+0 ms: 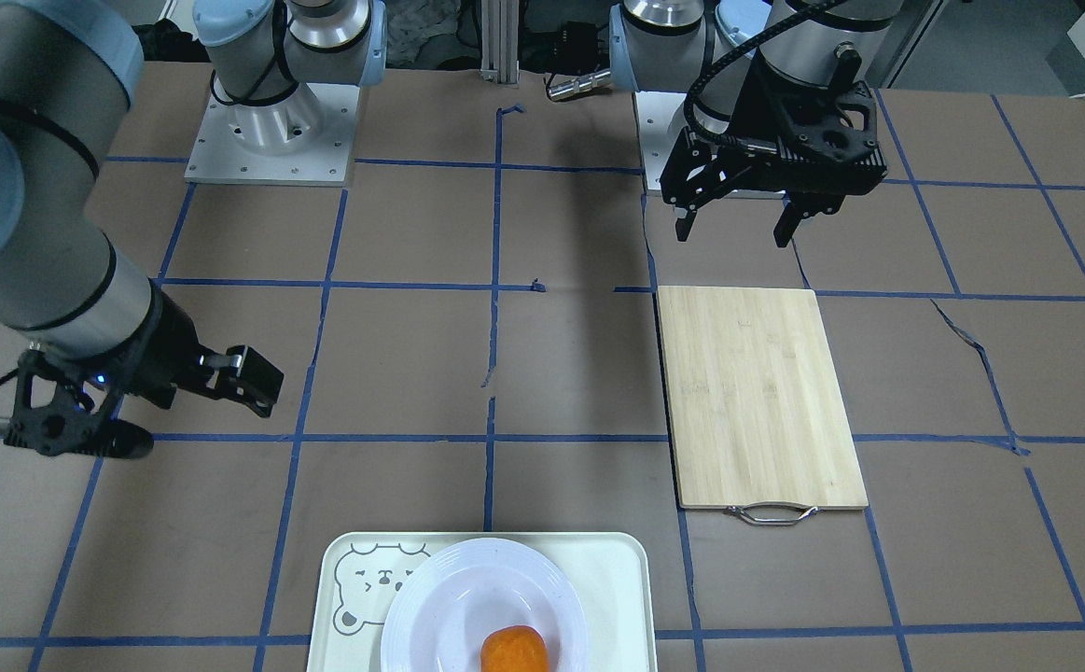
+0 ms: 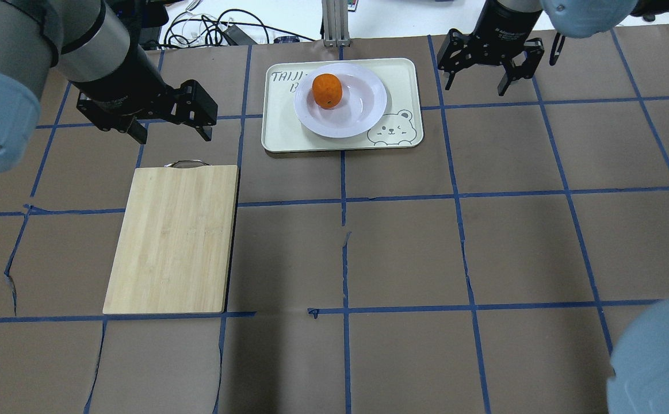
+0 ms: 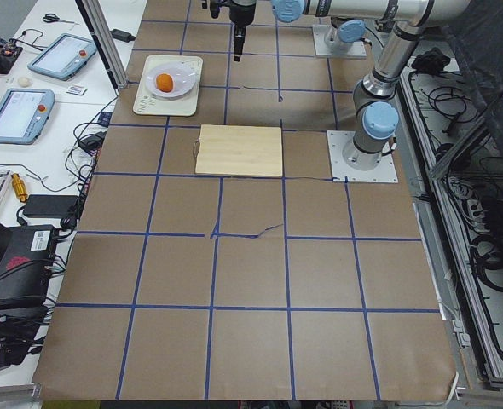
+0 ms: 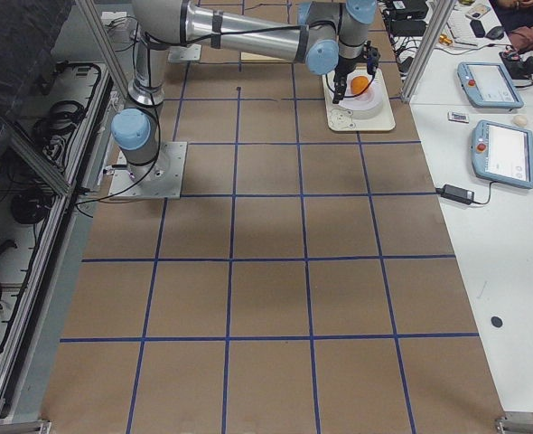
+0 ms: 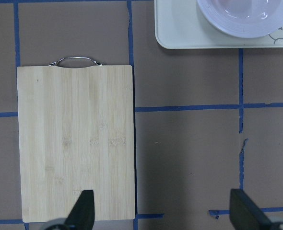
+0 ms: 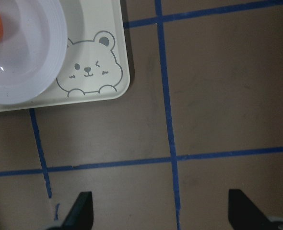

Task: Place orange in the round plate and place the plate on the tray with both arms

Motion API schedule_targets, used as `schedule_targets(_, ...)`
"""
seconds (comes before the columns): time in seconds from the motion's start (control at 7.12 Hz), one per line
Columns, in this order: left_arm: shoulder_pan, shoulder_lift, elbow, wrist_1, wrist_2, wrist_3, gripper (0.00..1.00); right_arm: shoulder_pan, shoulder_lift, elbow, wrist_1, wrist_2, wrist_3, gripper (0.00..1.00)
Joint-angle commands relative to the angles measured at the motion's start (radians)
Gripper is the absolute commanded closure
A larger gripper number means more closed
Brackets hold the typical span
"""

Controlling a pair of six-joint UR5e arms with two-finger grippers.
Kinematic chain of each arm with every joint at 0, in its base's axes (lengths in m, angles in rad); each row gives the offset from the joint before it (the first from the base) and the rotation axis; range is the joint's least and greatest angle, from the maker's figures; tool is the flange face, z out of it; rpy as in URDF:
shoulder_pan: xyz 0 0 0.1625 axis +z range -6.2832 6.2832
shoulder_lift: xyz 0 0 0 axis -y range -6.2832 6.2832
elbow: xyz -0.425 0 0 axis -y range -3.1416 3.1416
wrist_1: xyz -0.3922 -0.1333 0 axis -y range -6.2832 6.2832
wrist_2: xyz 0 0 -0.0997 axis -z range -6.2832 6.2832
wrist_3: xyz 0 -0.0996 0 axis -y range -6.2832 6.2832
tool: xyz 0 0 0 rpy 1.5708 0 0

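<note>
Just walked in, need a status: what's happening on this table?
The orange sits in the round plate, and the plate rests on the tray. Nothing is being held. The left gripper hangs open near the handle end of the bamboo cutting board, and the right gripper is open on the tray's other side. The task looks done.

bamboo board [image 2: 173, 238] w/ metal handle [image 2: 186, 164] | brown table [image 2: 403, 253], blue tape grid [image 2: 457, 197] | 2 tablets [image 3: 17, 115] off to side
</note>
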Motion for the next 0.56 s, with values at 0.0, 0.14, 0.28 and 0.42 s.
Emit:
schedule_targets(0.0,-0.002,0.001,0.000,0.000,0.000,0.000,0.00,-0.004,-0.117,0.015,0.136,-0.071,-0.002,0.00)
schedule_targets(0.14,0.000,0.005,0.000,0.000,0.005,0.000,0.00,-0.004,-0.122,0.033,0.135,-0.074,-0.001,0.00)
schedule_targets(0.28,0.000,0.000,0.000,0.000,-0.001,0.000,0.00,-0.007,-0.141,0.059,0.131,-0.077,-0.001,0.00)
schedule_targets(0.42,0.000,0.000,0.000,0.000,0.000,0.000,0.00,-0.007,-0.167,0.078,0.133,-0.076,-0.002,0.00)
